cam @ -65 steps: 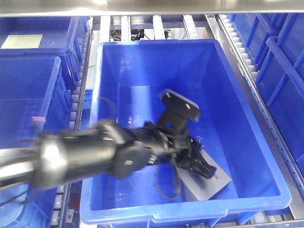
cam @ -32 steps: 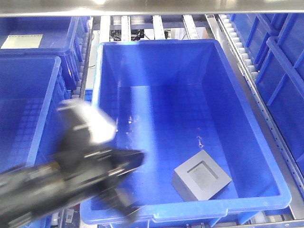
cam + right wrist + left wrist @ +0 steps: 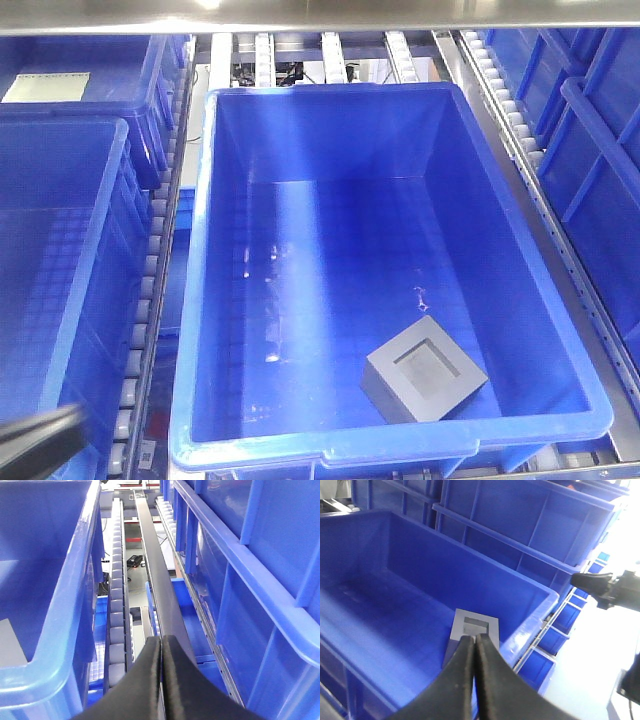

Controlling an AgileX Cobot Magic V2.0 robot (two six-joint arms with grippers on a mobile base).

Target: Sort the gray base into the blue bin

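Gray base (image 3: 424, 383) inside blue bin (image 3: 200, 300), neighbouring totes (image 3: 60, 250)

Not much robot on show here tbh. The left gripper (image 3: 474, 645) is two matte black fingers (image 3: 455, 680), smooth and curved, flaring wide at the base and narrowing to slim tips (no screws or markings that I can spot). The right gripper (image 3: 161, 642) is the same deal: plain black fingers (image 3: 142, 675) with rounded outer edges and a slightly dull plastic look. No cables visible on either one.
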